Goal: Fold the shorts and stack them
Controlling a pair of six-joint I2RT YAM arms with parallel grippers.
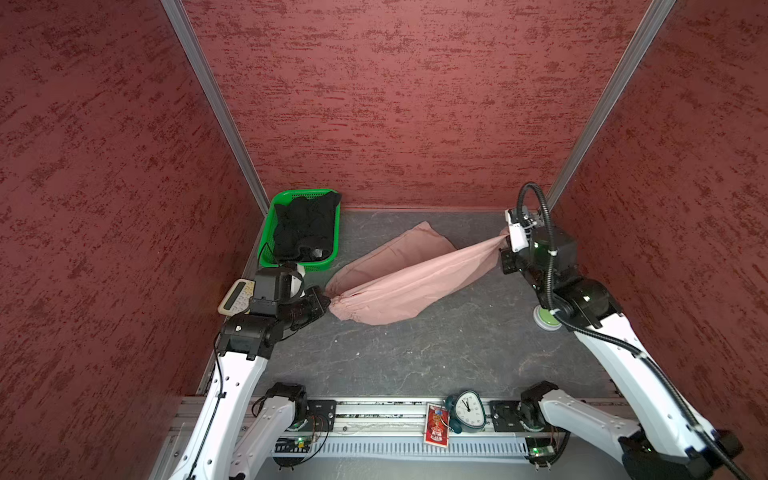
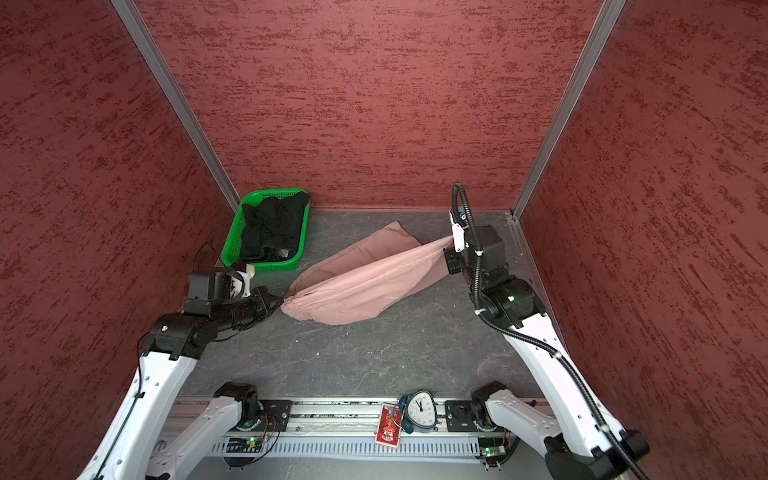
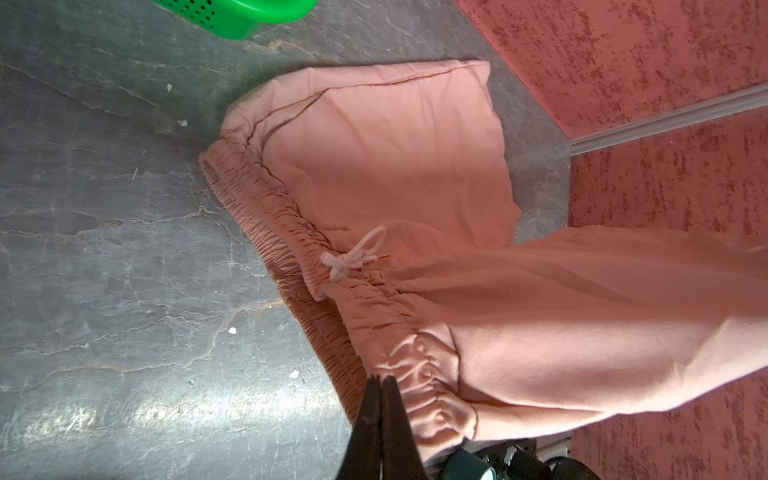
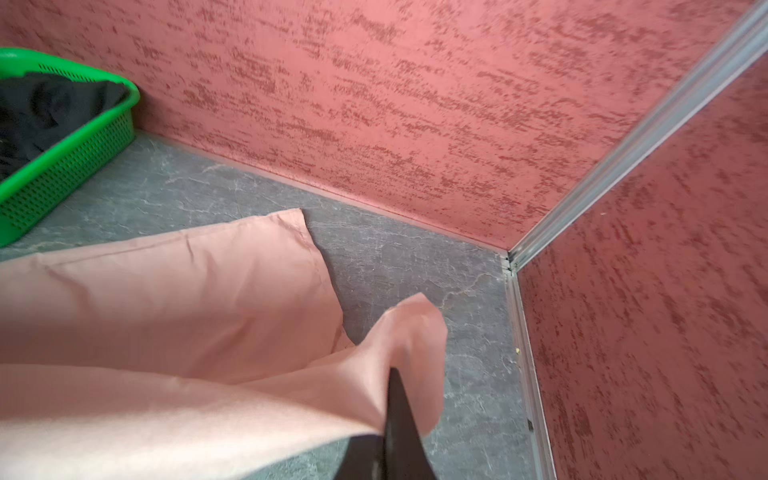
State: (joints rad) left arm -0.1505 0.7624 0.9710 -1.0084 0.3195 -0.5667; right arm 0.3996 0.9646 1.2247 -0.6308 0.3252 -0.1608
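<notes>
Red mottled walls (image 1: pixel 374 104) close in three sides of a dark grey marbled tabletop (image 1: pixel 395 357). We see the dusty pink cloth shorts (image 1: pixel 399 286) across its middle, stretched on a slant between our two arms. Our left gripper (image 1: pixel 327 304) is raised well above the table at the near-left end of the cloth, its black jaws pressed together on the gathered elastic waistband (image 3: pixel 266 208). In the left wrist view we see the fingertips (image 3: pixel 371 401) pinching right at the band's edge, and a pale drawstring bow (image 3: pixel 353 254) lies further along it. Our right gripper (image 1: pixel 506 243) is at the far right, near the back corner, with its jaws clamped on the hem of one leg. It holds that hem up off the table, so the fabric runs taut from claw to claw. We find the other leg (image 4: pixel 208 257) flat on the tabletop, pointing toward the back wall. The black cloth shorts (image 1: pixel 303 228) are bunched inside a bright green perforated plastic basket (image 1: pixel 268 224) in the far-left corner, near the pink waistband end. We also note a cream pocket calculator (image 1: pixel 236 296) by the left wall and a round green-and-white disc (image 1: pixel 545 321) partly hidden under the right arm. A small teal clock (image 1: pixel 469 409) and a red card (image 1: pixel 436 424) rest on the metal rail at the near edge.
</notes>
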